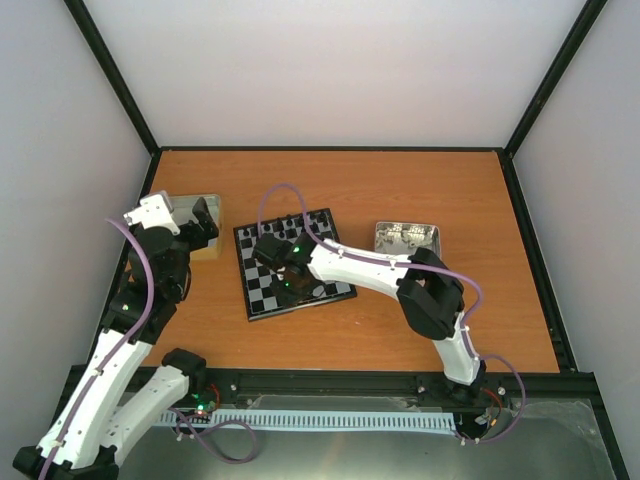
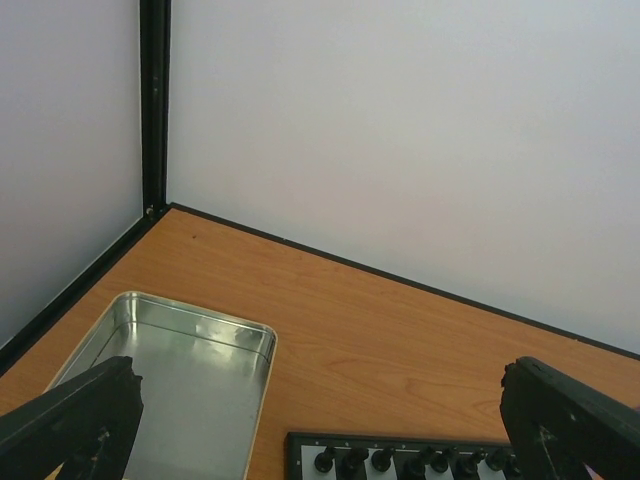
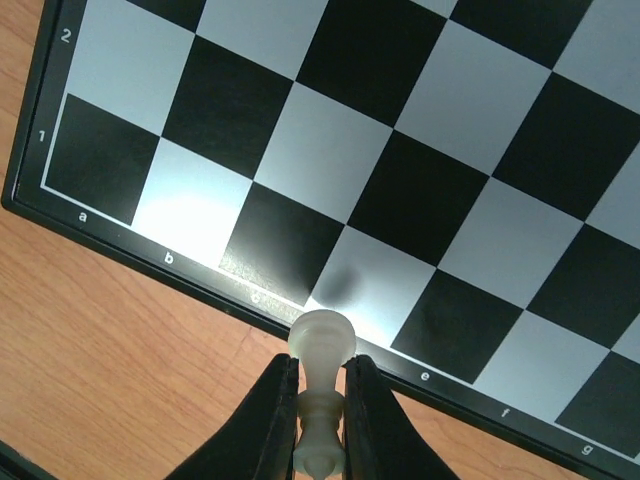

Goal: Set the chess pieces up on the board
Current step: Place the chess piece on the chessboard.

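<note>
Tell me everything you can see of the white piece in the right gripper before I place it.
The chess piece is a small cream-white figure, glossy like plastic, with a wide rounded end, a narrow waist and a smaller knob. The right gripper is shut on its waist, a black jaw on each side. Its wide end points toward the board, at the lettered border near c and d. Whether it touches the board is unclear.

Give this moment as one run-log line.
left gripper: open, near square silver metal tray | right gripper: shut on small cream-white chess piece | piece: over edge of black-and-silver checked chessboard
</note>
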